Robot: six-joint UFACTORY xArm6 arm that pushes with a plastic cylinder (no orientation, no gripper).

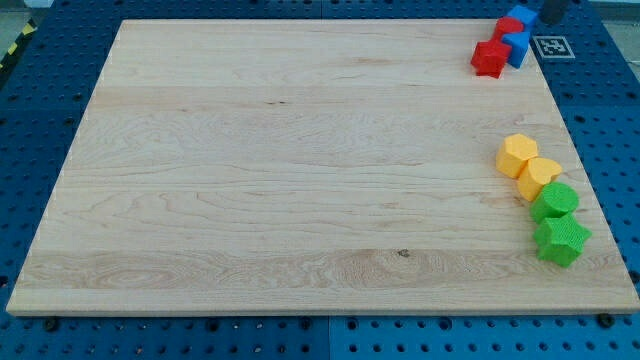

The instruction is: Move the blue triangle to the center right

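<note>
Blue triangle (516, 47) sits in the far top-right corner of the wooden board (300, 170), packed in with a second blue block (518, 16) above it and two red blocks (490, 58) touching on its left. Rod enters at the view's top edge, just right of that cluster; my tip (549, 20) seems to sit beside the upper blue block, contact unclear. It holds nothing, being a bare rod.

Step in hand: approach. Next move, as I judge it: get above the triangle and push toward the view's bottom, stopping short of the yellow blocks (528, 165) and green blocks (557, 220) below.
</note>
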